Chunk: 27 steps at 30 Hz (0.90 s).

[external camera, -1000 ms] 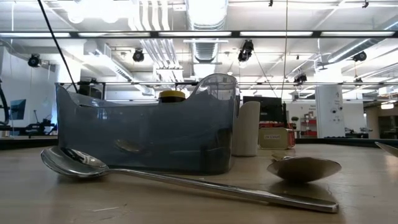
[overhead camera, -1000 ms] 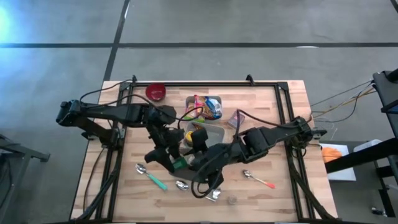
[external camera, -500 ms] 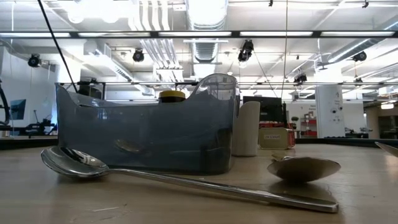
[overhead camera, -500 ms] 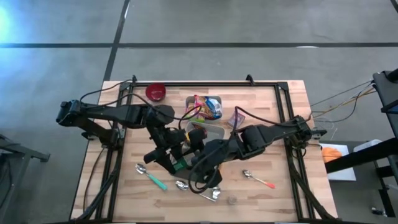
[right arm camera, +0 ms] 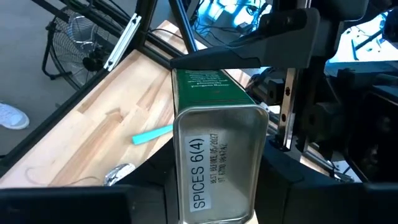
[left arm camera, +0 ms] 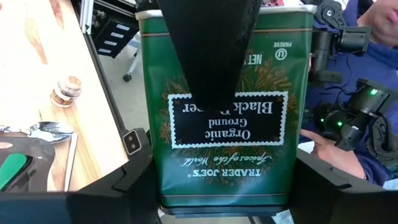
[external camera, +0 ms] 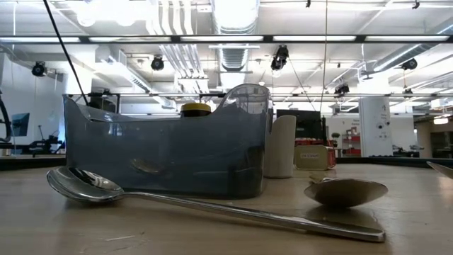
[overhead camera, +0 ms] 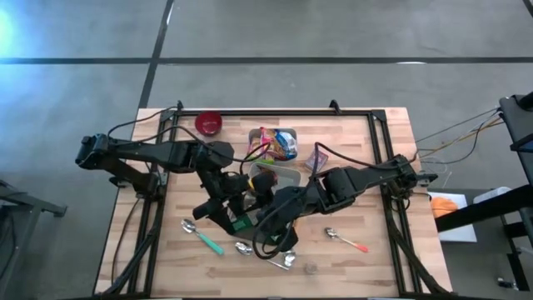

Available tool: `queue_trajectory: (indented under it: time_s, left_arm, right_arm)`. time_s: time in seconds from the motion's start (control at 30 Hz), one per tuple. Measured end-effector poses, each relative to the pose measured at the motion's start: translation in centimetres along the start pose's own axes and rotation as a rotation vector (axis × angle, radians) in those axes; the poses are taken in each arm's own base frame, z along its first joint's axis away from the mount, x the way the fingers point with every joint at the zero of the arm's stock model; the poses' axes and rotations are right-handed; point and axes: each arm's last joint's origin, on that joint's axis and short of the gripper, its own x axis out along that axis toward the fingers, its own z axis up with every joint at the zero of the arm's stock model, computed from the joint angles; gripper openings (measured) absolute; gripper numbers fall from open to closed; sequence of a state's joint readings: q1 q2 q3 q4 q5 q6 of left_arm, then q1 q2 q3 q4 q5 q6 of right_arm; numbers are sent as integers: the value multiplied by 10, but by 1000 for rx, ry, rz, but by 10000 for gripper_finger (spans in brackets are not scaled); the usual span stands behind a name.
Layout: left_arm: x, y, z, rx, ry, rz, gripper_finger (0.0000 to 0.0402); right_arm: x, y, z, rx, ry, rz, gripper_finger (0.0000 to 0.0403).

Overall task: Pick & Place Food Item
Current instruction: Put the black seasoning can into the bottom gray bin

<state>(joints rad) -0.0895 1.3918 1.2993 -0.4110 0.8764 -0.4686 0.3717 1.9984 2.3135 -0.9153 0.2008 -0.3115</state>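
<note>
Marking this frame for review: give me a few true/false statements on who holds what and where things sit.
1. The left pincer grips a green tin. True.
2. The tin's label reads organic ground black pepper. True.
3. The right pincer waits at the table's right edge, far from the tin. False: it is at mid-table, right by the tin, with the tin's base end facing its camera.
4. The red bowl lies among the spoons at the near edge. False: it sits by the far edge, towards the left.
5. The clear container is empty. False: a yellow-capped item shows inside it.
</note>
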Motion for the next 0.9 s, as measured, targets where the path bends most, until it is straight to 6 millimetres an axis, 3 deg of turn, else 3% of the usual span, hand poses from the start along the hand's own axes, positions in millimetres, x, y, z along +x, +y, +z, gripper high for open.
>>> queue_trajectory:
  time_s: [0.13, 0.2, 0.33, 0.53, 0.67, 0.8, 0.9]
  left_arm:
    - [-1, 0, 0, -37, -7, 5, 358]
    - [-1, -1, 1, -54, -6, 0, 383]
    - [-5, -6, 1, -63, -12, -20, 354]
    - [-25, -28, -1, -36, -102, 27, 324]
    - [-46, -45, -1, 56, -307, 230, 324]
    - [-67, -56, -1, 120, -576, 570, 324]
    - [-71, -58, 2, 159, -704, 747, 324]
  right_arm:
    - [-1, 0, -2, 18, 24, -8, 129]
    - [-2, 0, -2, 27, 28, -6, 129]
    - [-13, -2, 1, 80, -1, -6, 129]
    - [-51, -13, 6, 184, -54, -52, 129]
    - [-80, -21, 7, 298, -84, -125, 129]
    - [-111, -30, 4, 445, -106, -258, 129]
    - [-129, -35, -1, 508, -104, -358, 129]
